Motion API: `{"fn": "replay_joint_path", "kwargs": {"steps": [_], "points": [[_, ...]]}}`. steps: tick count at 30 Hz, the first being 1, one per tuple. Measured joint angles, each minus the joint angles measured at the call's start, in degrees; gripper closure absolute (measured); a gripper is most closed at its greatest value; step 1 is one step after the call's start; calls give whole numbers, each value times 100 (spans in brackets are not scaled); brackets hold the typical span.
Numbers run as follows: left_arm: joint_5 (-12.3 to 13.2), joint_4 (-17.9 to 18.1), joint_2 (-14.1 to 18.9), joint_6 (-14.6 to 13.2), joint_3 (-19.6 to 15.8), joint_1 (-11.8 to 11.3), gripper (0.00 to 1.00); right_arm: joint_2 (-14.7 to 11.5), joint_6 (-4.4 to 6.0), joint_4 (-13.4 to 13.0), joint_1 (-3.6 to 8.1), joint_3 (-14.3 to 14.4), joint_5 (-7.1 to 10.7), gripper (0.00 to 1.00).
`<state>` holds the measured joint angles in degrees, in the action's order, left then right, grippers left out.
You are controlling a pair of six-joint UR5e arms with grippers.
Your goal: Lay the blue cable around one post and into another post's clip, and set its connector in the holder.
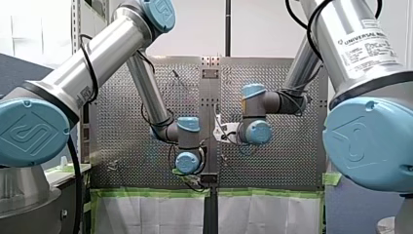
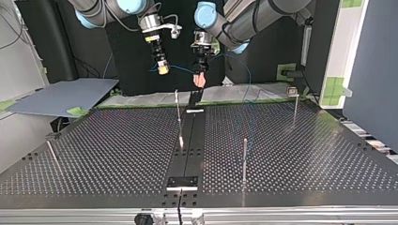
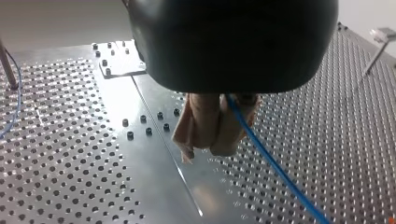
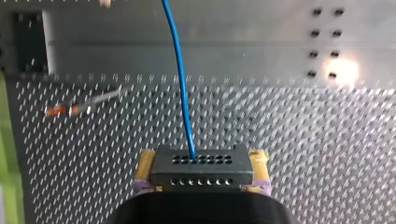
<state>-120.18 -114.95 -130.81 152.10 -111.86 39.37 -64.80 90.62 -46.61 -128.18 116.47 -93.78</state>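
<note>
Overhead, my right gripper (image 4: 201, 162) is clamping the connector (image 4: 201, 173), my left gripper (image 3: 212, 137) pinching the blue cable (image 4: 180, 79), whose slack could snag a post (image 2: 244, 159).

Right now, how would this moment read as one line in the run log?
left gripper: shut on blue cable | right gripper: shut on connector | both: held above table

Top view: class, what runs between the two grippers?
Only the blue cable, strung through the air from my right gripper to my left gripper; the top view shows it.
</note>
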Motion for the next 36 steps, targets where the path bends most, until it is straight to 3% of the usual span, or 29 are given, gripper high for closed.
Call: {"fn": "replay_joint_path", "kwargs": {"steps": [5, 10, 13, 17, 25, 29, 36], "points": [[-275, -70, 0, -295, 0, 2, 86, 11, -102, -76, 147, 174, -294, 99], [-525, -145, 0, -557, 1, -2, 86, 21, -83, -240, 396, 370, -543, 99], [-596, -151, 0, -734, 2, 0, 86, 40, -27, -371, 550, 485, -498, 99], [-495, -130, 0, -986, 4, 15, 86, 175, 22, -582, 772, 528, -320, 99], [-110, -27, 0, -1411, 8, 68, 86, 642, -68, -882, 1220, 217, -135, 99], [10, -19, -1, -1660, 18, 62, 86, 852, -67, -1049, 1278, 78, -100, 99], [37, -84, -11, -2045, 132, 28, 86, 1257, -145, -1248, 1272, -75, -37, 99]]}}
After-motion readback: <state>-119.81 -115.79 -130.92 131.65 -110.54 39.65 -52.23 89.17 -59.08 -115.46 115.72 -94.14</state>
